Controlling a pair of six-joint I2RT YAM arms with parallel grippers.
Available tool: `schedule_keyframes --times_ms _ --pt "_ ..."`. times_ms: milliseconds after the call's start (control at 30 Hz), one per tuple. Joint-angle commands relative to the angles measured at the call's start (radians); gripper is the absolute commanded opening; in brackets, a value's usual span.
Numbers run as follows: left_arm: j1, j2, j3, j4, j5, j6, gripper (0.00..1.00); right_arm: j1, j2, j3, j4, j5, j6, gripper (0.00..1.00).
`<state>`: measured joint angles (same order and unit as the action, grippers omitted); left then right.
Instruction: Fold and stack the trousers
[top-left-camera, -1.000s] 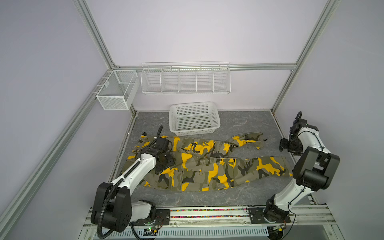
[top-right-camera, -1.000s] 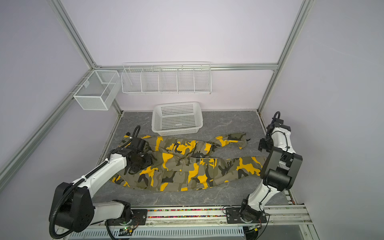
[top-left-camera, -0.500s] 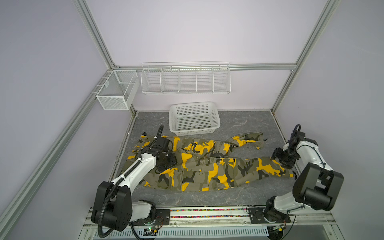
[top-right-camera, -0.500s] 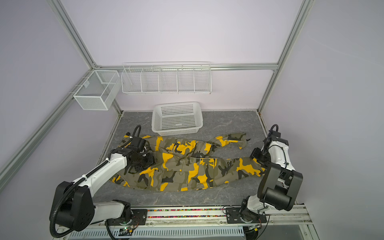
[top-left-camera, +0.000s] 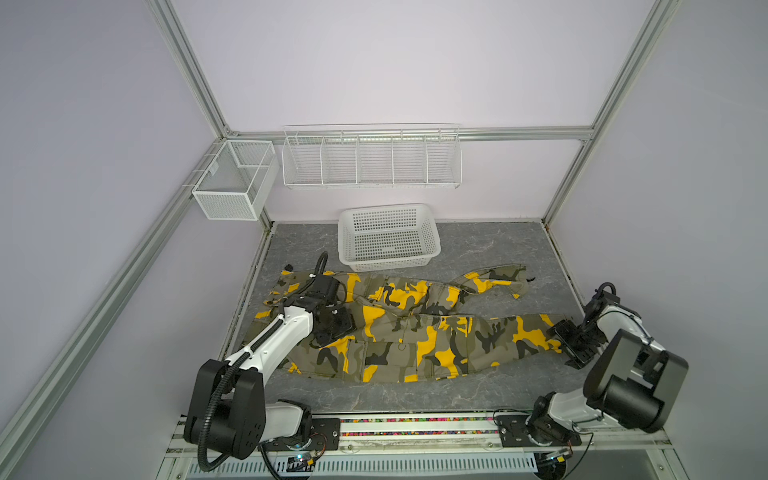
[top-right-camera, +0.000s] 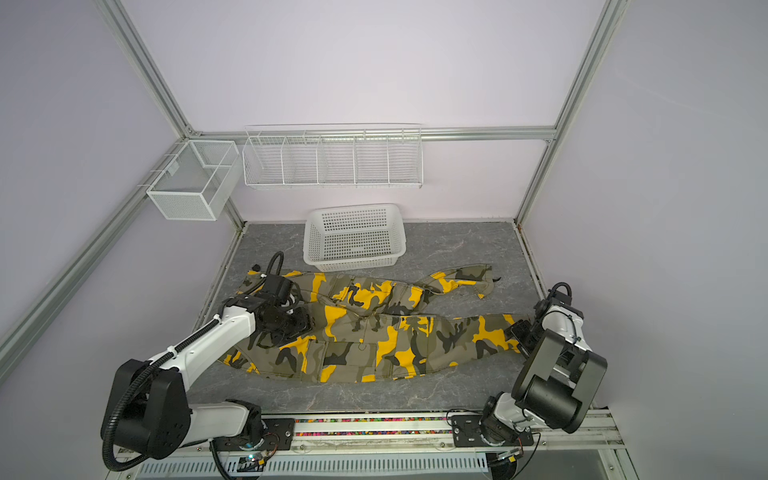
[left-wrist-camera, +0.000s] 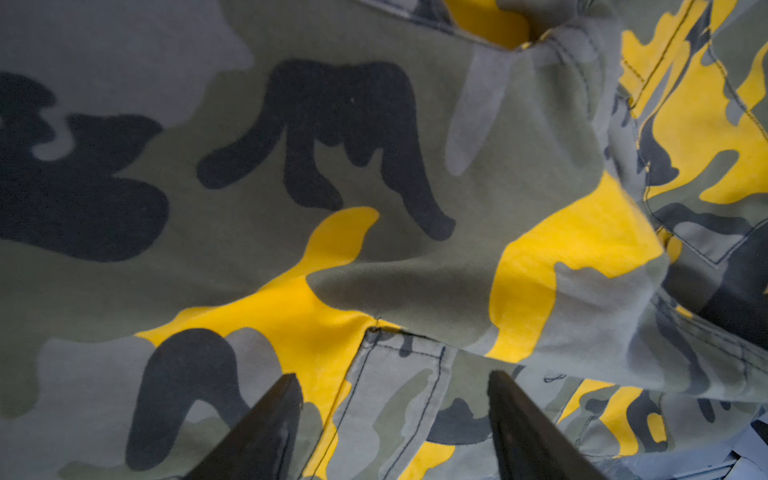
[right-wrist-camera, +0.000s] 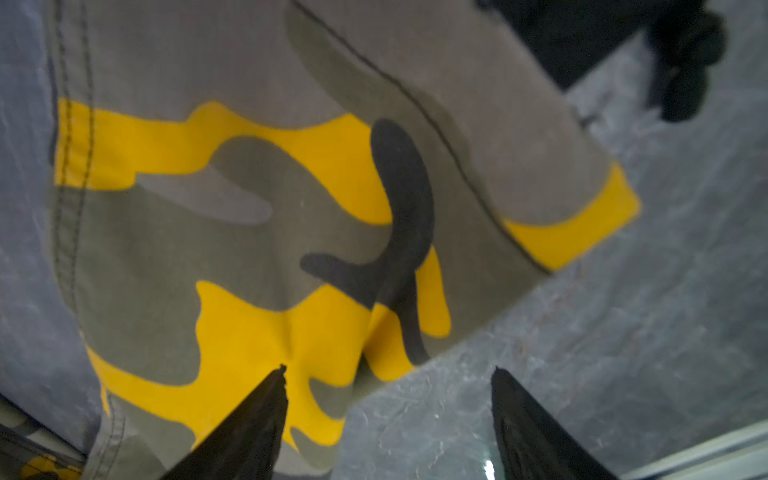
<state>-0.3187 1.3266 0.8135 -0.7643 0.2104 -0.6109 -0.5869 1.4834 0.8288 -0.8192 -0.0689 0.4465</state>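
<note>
Hidden by the left arm: in both top views the white forearm covers part of the waist end of the large olive, yellow and black camouflage cloth cargo trousers (top-left-camera: 399, 332).
Hard to read from above: the left gripper (top-left-camera: 332, 328) is a dark mass against the dark print, so its jaws cannot be judged there. The right gripper (top-right-camera: 519, 332) sits partly behind its own black elbow.
Cut off: each wrist view shows only the black finger ends. The right wrist view is blurred.
Left wrist view alone: the left gripper (left-wrist-camera: 392, 380) has its jaws well apart with nothing clamped. Below the gap lie a stitched pocket corner and rumpled cloth. Whether the tips touch the cloth cannot be told.
Right wrist view alone: the right gripper (right-wrist-camera: 390, 370) gapes, holding nothing. One finger (right-wrist-camera: 249, 424) is over a yellow patch at the leg's hem, the other over the bare grey marbled tabletop (right-wrist-camera: 623, 332).
Top views alone: the trousers lie spread across the table, waist to the left and legs running right. They lie just in front of the white plastic lattice basket (top-left-camera: 388, 262).
Left arm: it reaches forward over the waist with the wrist bent down.
Right arm: the elbow is folded high and the gripper is low at the near leg's hem.
</note>
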Motion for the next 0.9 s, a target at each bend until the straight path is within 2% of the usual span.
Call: schedule_keyframes --times_ms 0,100,200,300,400,567,767,833,867 --pt "0.003 -0.002 -0.019 -0.001 -0.004 0.019 0.71 -0.001 0.055 0.039 0.078 -0.007 0.025 0.73" --pt "0.002 -0.013 -0.026 -0.004 -0.006 0.018 0.71 -0.001 0.11 0.043 0.093 -0.005 0.014 0.54" --pt "0.002 -0.027 -0.021 -0.02 -0.012 0.018 0.71 0.005 0.114 0.097 0.053 0.025 -0.014 0.23" --pt "0.002 -0.048 -0.026 -0.037 -0.022 0.019 0.71 0.038 0.083 0.167 -0.018 0.11 -0.069 0.1" --pt "0.003 -0.06 -0.036 -0.05 -0.025 0.017 0.71 0.104 0.077 0.242 -0.089 0.184 -0.101 0.06" --pt "0.003 -0.077 -0.043 -0.07 -0.045 0.022 0.71 0.267 0.132 0.377 -0.188 0.383 -0.105 0.08" --pt "0.003 -0.07 -0.057 -0.069 -0.059 0.031 0.71 0.425 0.358 0.579 -0.231 0.473 -0.112 0.14" --pt "0.002 -0.075 -0.061 -0.068 -0.058 0.03 0.71 0.464 0.429 0.639 -0.234 0.448 -0.11 0.17" --pt "0.002 -0.079 -0.063 -0.071 -0.059 0.028 0.71 0.481 0.468 0.666 -0.232 0.396 -0.111 0.2"
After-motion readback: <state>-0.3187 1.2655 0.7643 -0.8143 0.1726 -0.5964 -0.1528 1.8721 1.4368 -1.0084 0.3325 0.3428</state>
